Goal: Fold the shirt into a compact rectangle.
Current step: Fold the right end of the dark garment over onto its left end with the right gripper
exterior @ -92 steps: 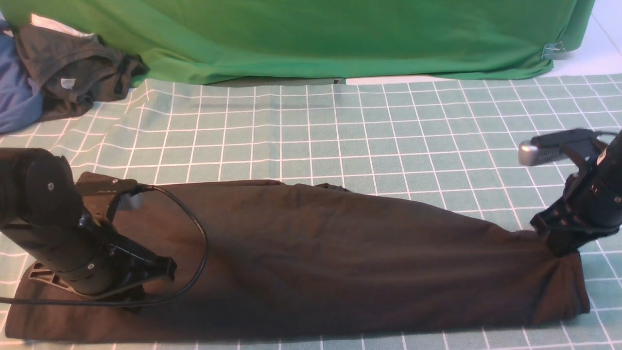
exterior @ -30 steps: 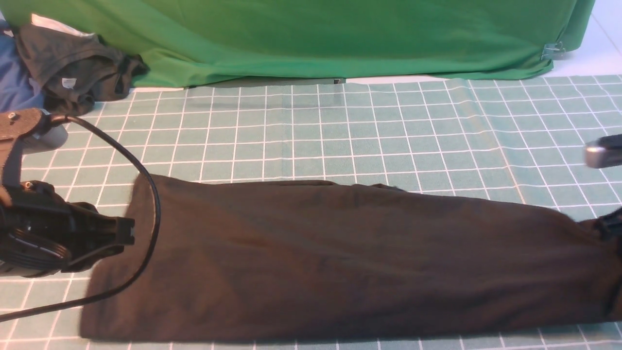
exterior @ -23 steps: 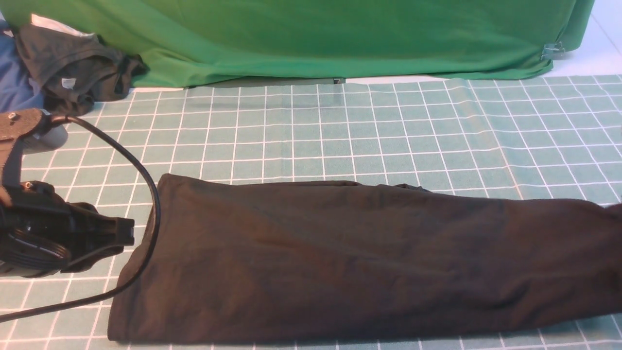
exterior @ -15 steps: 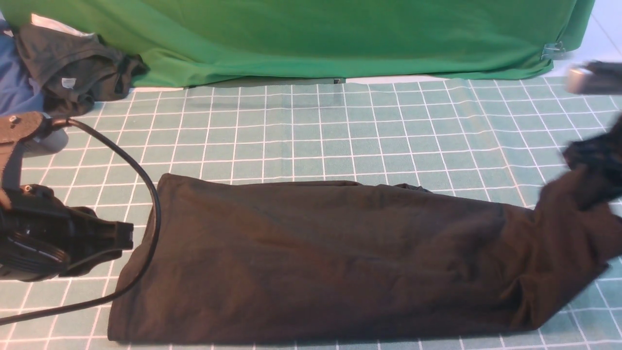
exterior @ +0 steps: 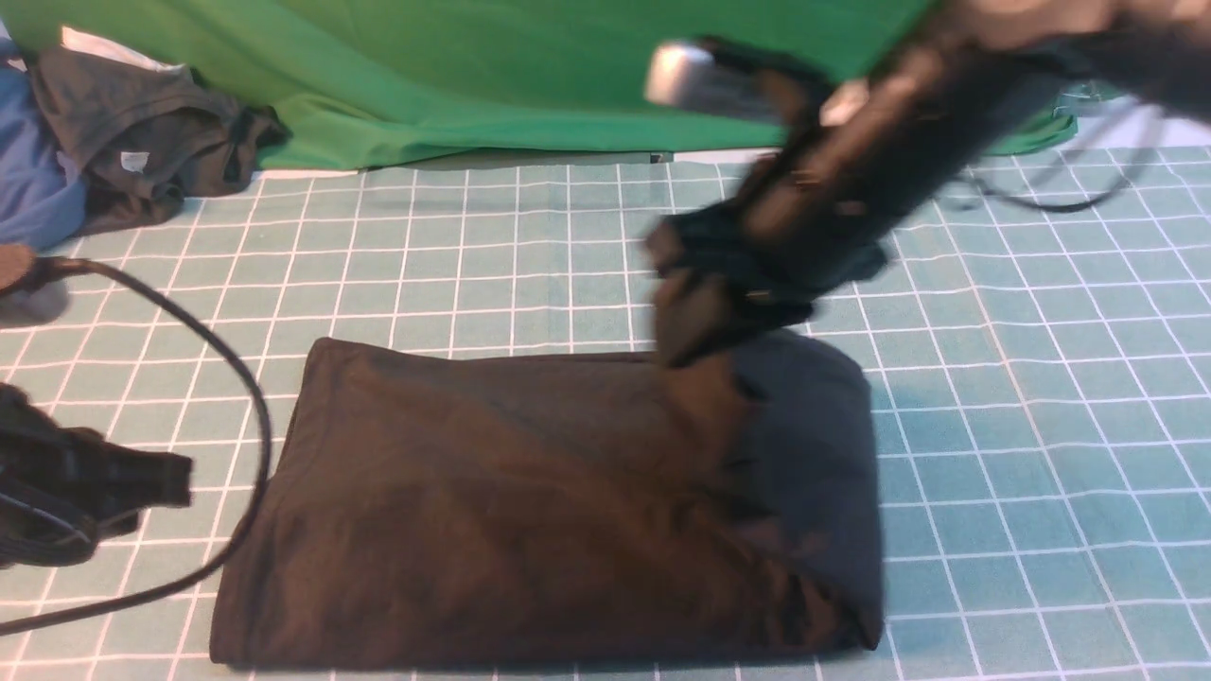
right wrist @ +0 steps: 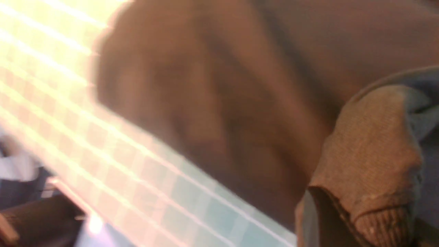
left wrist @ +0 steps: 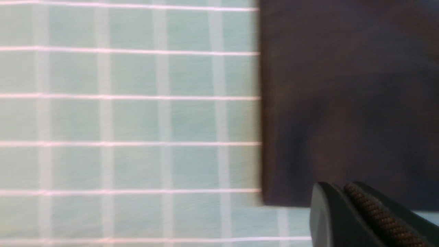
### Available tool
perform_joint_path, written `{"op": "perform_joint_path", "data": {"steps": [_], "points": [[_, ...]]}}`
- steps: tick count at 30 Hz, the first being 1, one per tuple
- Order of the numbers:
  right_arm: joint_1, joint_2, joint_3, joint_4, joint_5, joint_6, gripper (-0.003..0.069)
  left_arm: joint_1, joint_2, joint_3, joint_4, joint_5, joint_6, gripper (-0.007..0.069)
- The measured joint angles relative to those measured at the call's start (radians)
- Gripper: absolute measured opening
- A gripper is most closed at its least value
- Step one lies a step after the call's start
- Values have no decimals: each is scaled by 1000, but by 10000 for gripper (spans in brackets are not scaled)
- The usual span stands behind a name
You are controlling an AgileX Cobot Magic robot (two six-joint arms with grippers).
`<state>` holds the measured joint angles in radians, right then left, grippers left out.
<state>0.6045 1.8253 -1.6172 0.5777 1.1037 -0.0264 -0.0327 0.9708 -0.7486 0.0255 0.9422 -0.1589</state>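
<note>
Black shirt (exterior: 492, 492), one end tight in right gripper (exterior: 702, 307).

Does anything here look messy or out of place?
Nothing broken. The shirt is mid-fold: its end hangs pinched in the right gripper over its far edge, and the folded right side bulges instead of lying flat. Crumpled clothes sit piled at the far left corner.
</note>
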Motion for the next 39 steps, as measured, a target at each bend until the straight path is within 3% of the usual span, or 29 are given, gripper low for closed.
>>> {"op": "perform_joint_path", "data": {"steps": [10, 25, 27, 34, 36, 39], "points": [[172, 269, -280, 97, -15, 26, 76, 124, -54, -5, -10, -34, -20, 8], [300, 542, -522, 150, -109, 60, 95, 131, -130, -5, -31, -49, -20, 8], [304, 549, -525, 151, -142, 65, 136, 131, -137, -5, -34, -49, -20, 8], [304, 550, -583, 163, -106, 63, 496, 131, -139, -5, -39, -37, -21, 8], [301, 550, -636, 161, -49, 26, 551, 131, -139, -5, -44, -35, -21, 8], [288, 550, -696, 151, 22, -16, 560, 131, -139, -5, -49, -33, -21, 8]]}}
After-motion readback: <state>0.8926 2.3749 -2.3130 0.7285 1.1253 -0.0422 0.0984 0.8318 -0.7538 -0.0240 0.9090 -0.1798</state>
